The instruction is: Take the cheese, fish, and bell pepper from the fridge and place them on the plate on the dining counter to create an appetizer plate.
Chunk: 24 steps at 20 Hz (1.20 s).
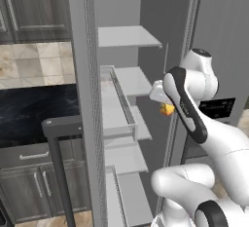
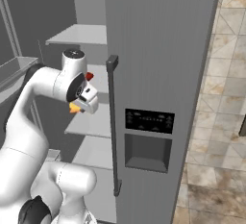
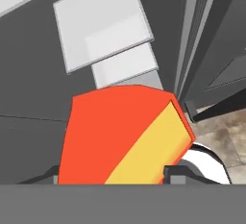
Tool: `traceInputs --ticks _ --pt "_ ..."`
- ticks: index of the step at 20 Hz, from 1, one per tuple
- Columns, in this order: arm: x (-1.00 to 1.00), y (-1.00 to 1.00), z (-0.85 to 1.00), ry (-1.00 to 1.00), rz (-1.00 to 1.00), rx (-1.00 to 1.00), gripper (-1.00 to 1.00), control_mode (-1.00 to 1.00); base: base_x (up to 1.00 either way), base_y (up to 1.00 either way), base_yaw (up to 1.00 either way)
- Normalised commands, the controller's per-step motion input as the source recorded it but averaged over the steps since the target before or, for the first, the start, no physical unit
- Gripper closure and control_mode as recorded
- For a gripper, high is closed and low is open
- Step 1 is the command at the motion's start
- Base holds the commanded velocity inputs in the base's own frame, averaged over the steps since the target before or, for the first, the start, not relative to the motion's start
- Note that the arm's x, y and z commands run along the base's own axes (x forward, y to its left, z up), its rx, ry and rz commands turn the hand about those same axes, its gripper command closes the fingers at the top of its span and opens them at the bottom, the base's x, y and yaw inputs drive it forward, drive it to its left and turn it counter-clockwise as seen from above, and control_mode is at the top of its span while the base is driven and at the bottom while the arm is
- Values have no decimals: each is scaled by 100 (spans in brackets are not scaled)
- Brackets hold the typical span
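Hand view, jaws gripping the cheese [image 3: 122, 136], open fridge [image 1: 87, 99] shelves beyond, no legible writing

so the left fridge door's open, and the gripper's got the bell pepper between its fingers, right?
Not the bell pepper. The hand view shows the cheese, an orange-yellow wedge with a red rind, between the fingers of the gripper. The left door of the fridge is indeed open.

No text, label or number is legible on anything here.
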Motion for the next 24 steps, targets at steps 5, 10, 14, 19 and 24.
traceInputs --ticks 5,10,14,19,24 --pt "-2 -1 0 1 0 0 100 100 -15 0 0" --pt "0 0 0 0 0 0 100 100 -93 0 -2" --pt "0 0 0 0 0 0 100 100 -100 0 -7" --pt "0 0 0 0 0 0 100 100 -100 -5 -13" --pt "0 0 0 0 0 0 100 100 -100 -17 0"
